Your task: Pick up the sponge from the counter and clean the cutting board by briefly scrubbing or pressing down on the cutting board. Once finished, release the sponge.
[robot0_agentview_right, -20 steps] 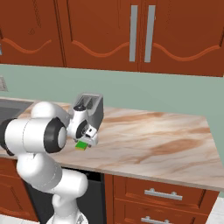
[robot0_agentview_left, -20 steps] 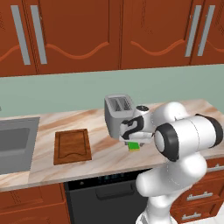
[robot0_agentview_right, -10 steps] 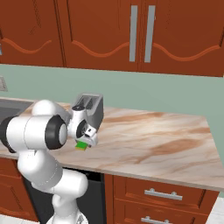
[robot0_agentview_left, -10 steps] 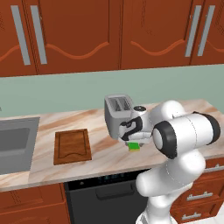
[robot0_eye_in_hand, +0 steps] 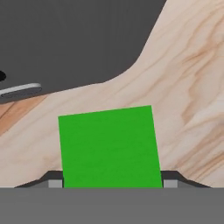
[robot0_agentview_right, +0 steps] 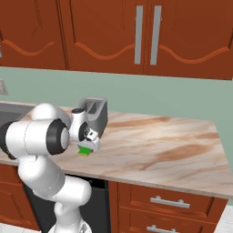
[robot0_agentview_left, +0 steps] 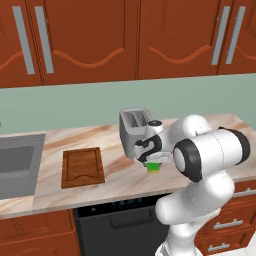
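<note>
Gripper fingers sit at either side of the sponge, one dark tip at each lower corner of the green block, so the jaws stand about as wide as the sponge itself. Whether they already press on it I cannot tell; the tips look to be touching its sides.

Going left to right along the counter: the grey sink at the far end, then the cutting board lying flat and bare, then the toaster, and just in front of it the sponge resting on the marble under the hand. From the right base camera the sponge shows as a green sliver below the gripper, beside the toaster.

To my eye the step is the grasp. Done well, the fingers should close squarely on the two side faces, low enough to hold firmly, and the lift should go straight up to clear the toaster before carrying left to the board.

The arm is folded tight, its elbow bulging toward the counter edge, wrist bent so the hand points down at the worktop.
</note>
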